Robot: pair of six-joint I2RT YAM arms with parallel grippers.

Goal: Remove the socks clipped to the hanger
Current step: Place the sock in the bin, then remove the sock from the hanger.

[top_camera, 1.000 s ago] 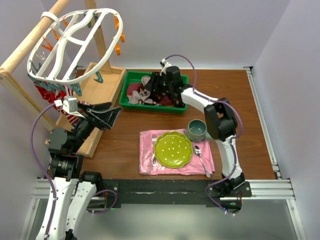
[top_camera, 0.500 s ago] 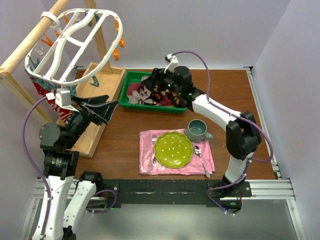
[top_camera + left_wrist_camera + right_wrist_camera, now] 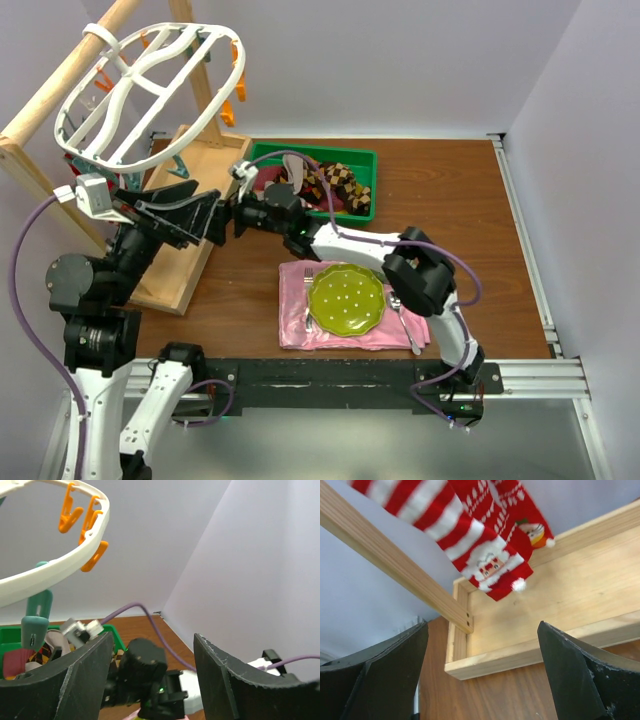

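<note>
The white oval hanger hangs from the wooden pole at the top left, with orange clips and a teal clip on its rim. A red-and-white striped sock hangs above the rack's base, and only a sliver of red shows from above. Argyle and maroon socks lie in the green bin. My left gripper is open and empty below the hanger. My right gripper is open and empty, low by the rack's base and facing the striped sock.
The wooden rack's base tray and slanted beam stand at the left. A pink napkin holds a green plate, a fork and a spoon. The two grippers overlap in the top view, the left well above the right.
My right arm swung left from the green bin to the rack's base, opened its jaws and left the argyle sock in the bin. My left arm shifted left and up.
</note>
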